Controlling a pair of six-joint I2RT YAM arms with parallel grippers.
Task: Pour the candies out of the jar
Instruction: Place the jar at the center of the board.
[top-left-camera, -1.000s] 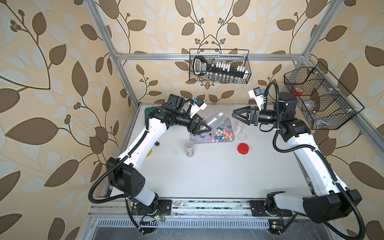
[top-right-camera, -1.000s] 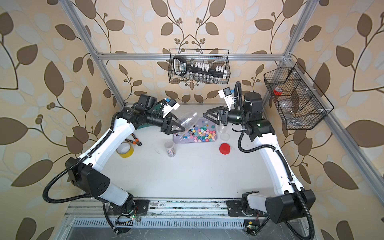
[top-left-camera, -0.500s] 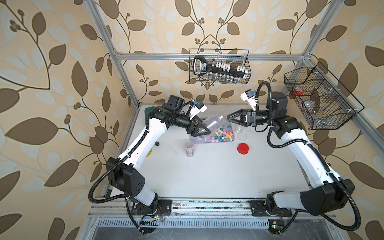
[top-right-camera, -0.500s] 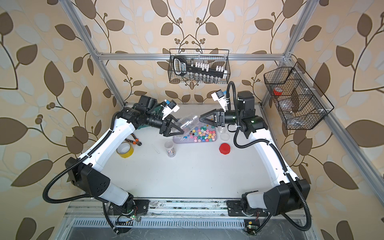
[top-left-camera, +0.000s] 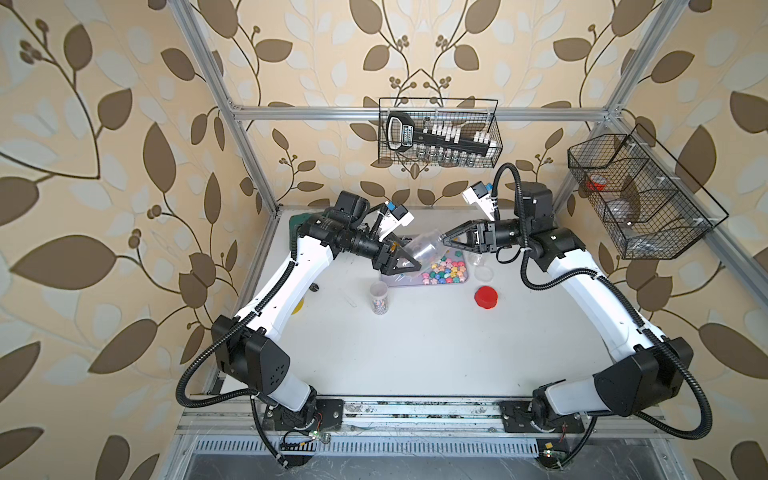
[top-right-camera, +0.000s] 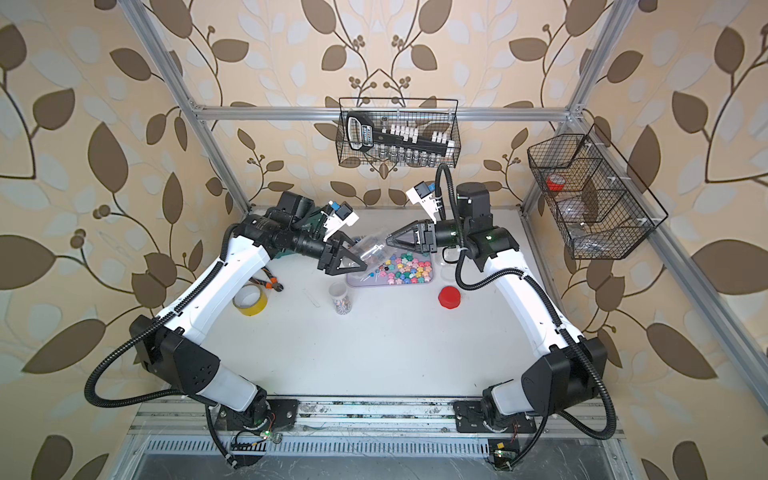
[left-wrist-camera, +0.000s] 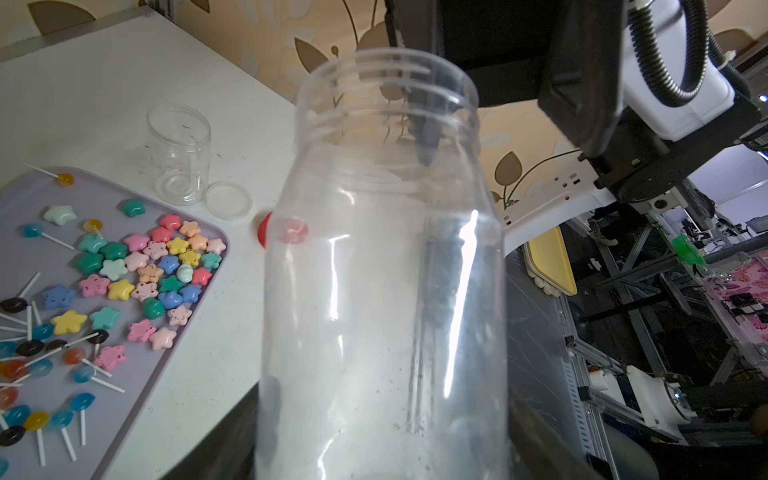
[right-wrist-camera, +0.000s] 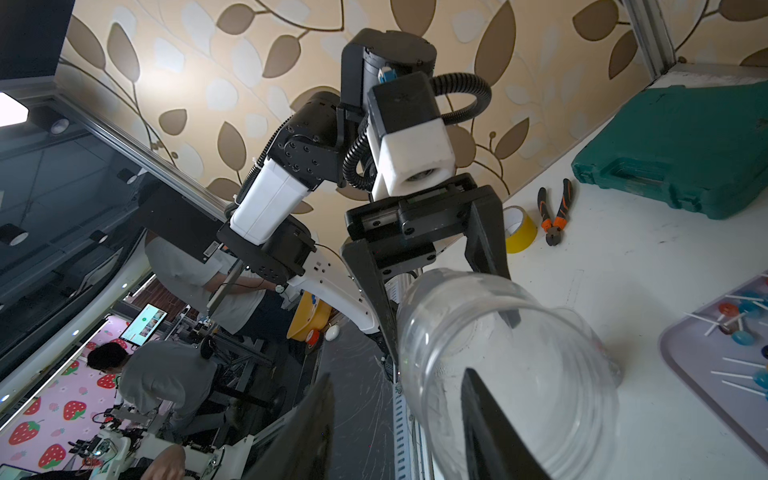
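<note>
Clear jar (top-left-camera: 424, 247) tilted in left jaws, right jaws at its mouth, candies (top-left-camera: 444, 270) on tray (top-left-camera: 398, 280) below

This is a robotics lab with a test cell built inside it. An aluminium frame (top-left-camera: 419, 111) carries leaf-printed wallpaper panels (top-left-camera: 104, 124) around a white table (top-left-camera: 436, 345). A left arm (top-left-camera: 291, 282) and a right arm (top-left-camera: 594, 291) are bolted to a metal rail (top-left-camera: 415, 409) at the table's near edge. Past the cell, the right wrist view shows people (right-wrist-camera: 166, 374) at benches, a lit monitor (right-wrist-camera: 143, 324) and a pink strawberry-printed surface (right-wrist-camera: 54, 407). The left wrist view shows more metal rigs (left-wrist-camera: 665, 291).
</note>
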